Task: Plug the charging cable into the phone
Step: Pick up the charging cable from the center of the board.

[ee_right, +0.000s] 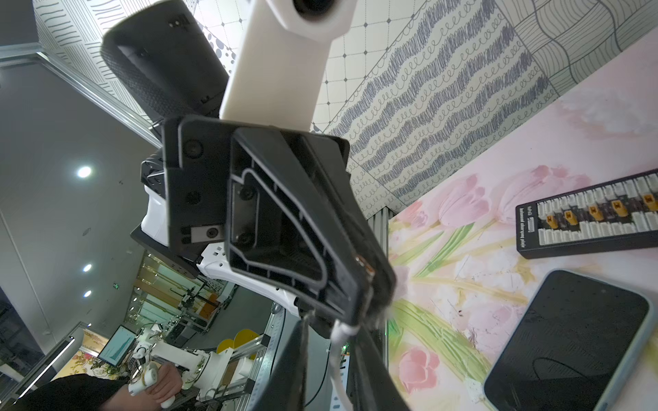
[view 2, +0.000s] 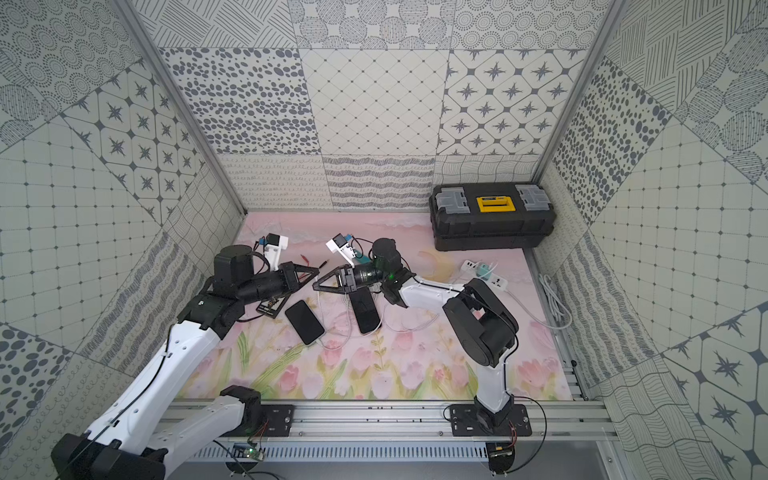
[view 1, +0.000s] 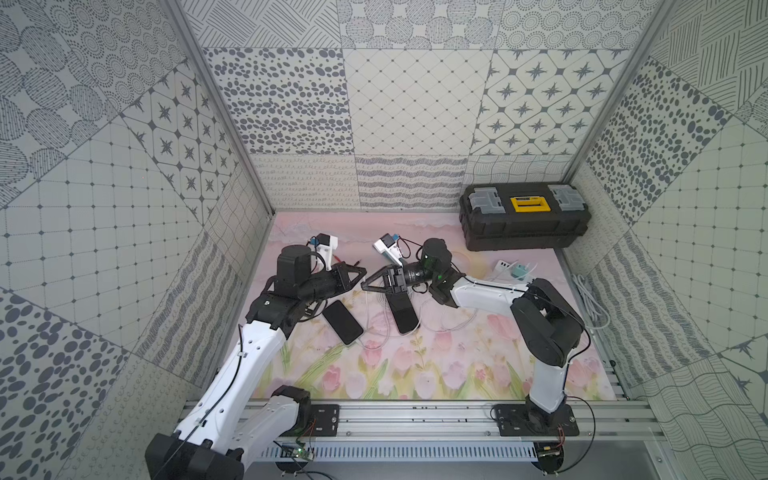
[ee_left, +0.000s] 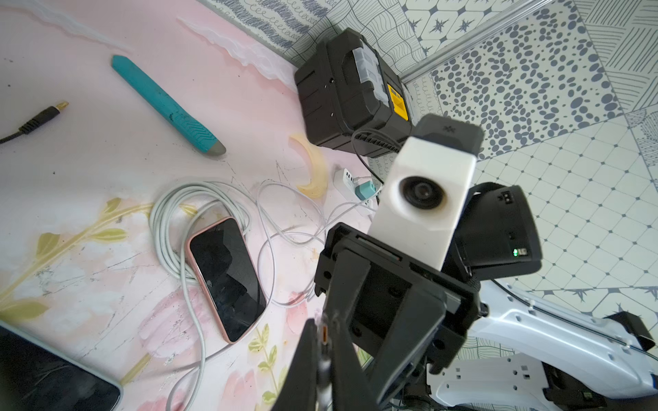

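Both arms meet tip to tip above the flowered mat. My left gripper (view 1: 362, 272) (ee_left: 323, 331) is shut on the charging cable's plug (ee_left: 324, 336), whose orange metal end shows between the fingers. My right gripper (view 1: 365, 286) (ee_right: 331, 327) faces it. Its jaws stand narrowly apart, and the white cable (ee_right: 338, 356) hangs between them with a gap on one side. Two phones lie face up below: one in a pale blue case (view 1: 343, 322) (ee_right: 566, 341) and one in a pink case (view 1: 402, 313) (ee_left: 226, 279).
A coil of white cable (ee_left: 167, 227) wraps around the pink phone. Behind the right arm lie a white power strip (view 1: 505, 270) and a teal charger (view 1: 519, 272). A black toolbox (view 1: 525, 216) stands at the back right. A teal knife (ee_left: 165, 105), a black lead (ee_left: 42, 115) and a black connector board (ee_right: 587, 220) lie on the mat.
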Robot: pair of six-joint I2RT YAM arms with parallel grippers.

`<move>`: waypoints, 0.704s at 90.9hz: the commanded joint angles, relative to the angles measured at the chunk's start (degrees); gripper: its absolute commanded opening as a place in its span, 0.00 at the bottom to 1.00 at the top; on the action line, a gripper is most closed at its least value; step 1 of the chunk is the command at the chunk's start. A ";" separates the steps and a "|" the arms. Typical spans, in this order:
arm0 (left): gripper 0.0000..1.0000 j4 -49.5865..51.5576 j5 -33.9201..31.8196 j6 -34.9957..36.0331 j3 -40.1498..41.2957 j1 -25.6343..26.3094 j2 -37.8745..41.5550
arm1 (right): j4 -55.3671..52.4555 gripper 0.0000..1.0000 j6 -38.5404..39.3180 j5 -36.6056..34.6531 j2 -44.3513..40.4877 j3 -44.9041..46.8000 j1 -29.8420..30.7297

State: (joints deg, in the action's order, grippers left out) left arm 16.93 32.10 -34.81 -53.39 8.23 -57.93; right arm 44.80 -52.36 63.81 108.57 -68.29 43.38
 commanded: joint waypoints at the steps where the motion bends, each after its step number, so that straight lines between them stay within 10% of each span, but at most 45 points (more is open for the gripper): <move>1: 0.00 -2.27 2.86 1.55 0.07 -0.17 0.08 | 1.87 0.20 -0.03 -0.24 1.13 -0.89 0.04; 64: 0.00 -2.96 5.38 2.51 2.19 -0.14 1.28 | 1.10 0.09 -0.81 -1.45 1.44 -2.17 -1.10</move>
State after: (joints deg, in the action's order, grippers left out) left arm 16.16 33.82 -34.04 -51.53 8.23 -56.95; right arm 44.23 -53.17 63.40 109.23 -68.69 42.63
